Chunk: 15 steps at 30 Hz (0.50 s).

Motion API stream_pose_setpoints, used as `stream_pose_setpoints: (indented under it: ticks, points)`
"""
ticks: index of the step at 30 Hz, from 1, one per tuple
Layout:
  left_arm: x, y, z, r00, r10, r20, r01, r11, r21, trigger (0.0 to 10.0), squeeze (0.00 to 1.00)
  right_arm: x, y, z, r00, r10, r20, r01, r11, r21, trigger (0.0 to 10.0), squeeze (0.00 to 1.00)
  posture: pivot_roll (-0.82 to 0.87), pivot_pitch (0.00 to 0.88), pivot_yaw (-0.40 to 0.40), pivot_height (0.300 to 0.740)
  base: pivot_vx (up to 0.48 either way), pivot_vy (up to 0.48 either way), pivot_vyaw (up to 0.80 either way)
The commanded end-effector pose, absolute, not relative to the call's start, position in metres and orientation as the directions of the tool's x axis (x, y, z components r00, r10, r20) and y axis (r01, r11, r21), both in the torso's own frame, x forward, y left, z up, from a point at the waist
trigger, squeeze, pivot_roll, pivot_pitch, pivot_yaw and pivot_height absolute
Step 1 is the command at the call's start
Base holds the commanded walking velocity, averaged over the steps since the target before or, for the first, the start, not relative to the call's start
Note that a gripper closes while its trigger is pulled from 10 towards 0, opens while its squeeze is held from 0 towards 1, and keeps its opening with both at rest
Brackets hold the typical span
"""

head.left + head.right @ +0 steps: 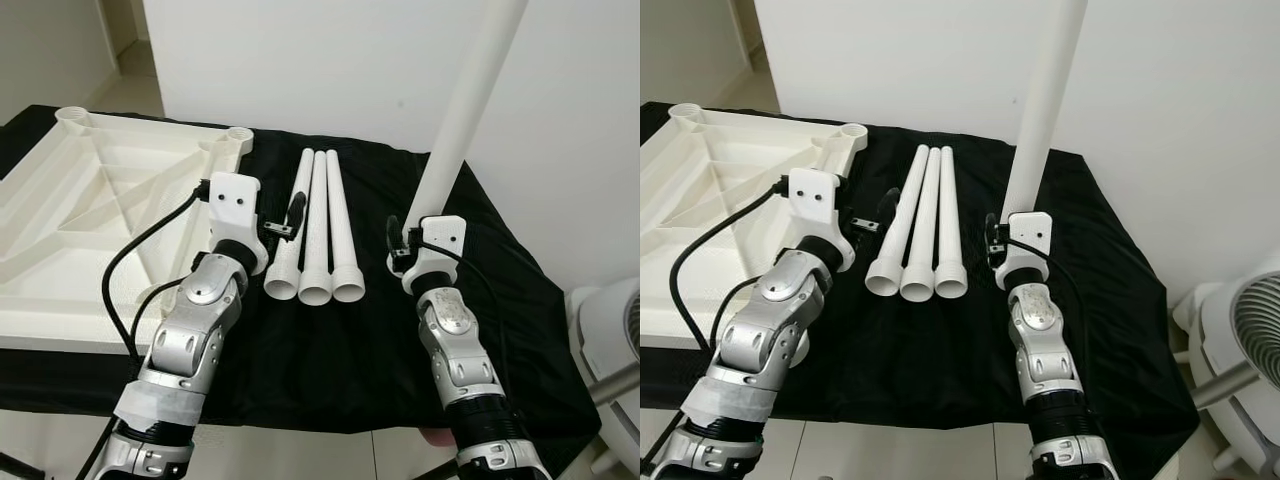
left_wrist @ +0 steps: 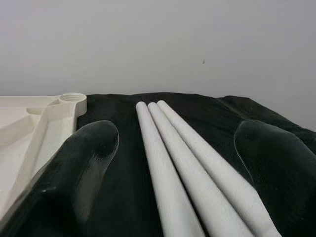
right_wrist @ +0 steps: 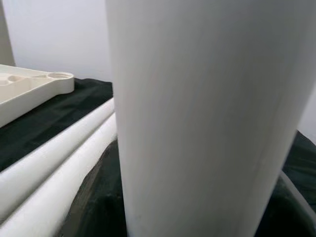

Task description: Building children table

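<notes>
Nearest you, your right gripper (image 1: 405, 243) is clamped around the wide end of one white table leg (image 1: 462, 115), holding it nearly upright so it rises past the top of the head views. In the right wrist view that leg (image 3: 197, 118) stands directly in front of the lens, with the dark fingers partly showing on either side.

Just to the left of the held leg, three more legs (image 1: 318, 232) lie side by side and touching on the black cloth (image 1: 330, 350), wide ends toward you and narrow ends pointing at the wall (image 1: 330, 60). Your left gripper (image 1: 280, 222) hovers at the left edge of that row, fingers spread wide and holding nothing. The left wrist view looks down the length of the three legs (image 2: 187, 163) between the two dark fingers (image 2: 79, 163).

Further left of the held leg lies the upturned tabletop (image 1: 70, 210), ribbed underside facing up. Its closest corner socket (image 1: 237, 137) sits beyond the left gripper, near the narrow ends of the lying legs. A second socket (image 1: 75, 116) is at the far left corner.

To do this step well, keep the grip firm and carry the leg left over the row without brushing it, since round legs will probably roll. Line the leg straight above the nearest socket before lowering; a tilted entry would likely jam or nudge the tabletop. Which end of the leg fits the socket cannot be told from here.
</notes>
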<state>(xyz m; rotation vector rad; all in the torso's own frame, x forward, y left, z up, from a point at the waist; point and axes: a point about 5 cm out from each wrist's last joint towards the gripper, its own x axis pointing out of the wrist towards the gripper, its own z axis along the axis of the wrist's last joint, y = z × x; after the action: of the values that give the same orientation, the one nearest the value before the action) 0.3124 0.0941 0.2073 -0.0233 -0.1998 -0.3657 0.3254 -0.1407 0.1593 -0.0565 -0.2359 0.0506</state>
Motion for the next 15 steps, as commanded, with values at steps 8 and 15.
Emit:
stream_pose_setpoints:
  ticks: [8, 15]
  points:
    - [0.3119, 0.094, 0.207, 0.909, -0.365, 0.201, 0.364, 0.93, 0.045, 10.0, 0.0, 0.3241, -0.1385, 0.1652, 0.963, 0.069, 0.261, -0.051, 0.996, -0.074, 10.0, 0.0, 0.04, 0.0, -0.093, 0.74, 0.0, 0.472, 0.0]
    - [0.3113, 0.0938, 0.2068, 0.908, -0.368, 0.2, 0.365, 0.93, 0.051, 10.0, 0.0, 0.3236, -0.1379, 0.1641, 0.963, 0.071, 0.258, -0.053, 0.996, -0.076, 10.0, 0.0, 0.04, 0.0, -0.094, 0.74, 0.0, 0.472, 0.0]
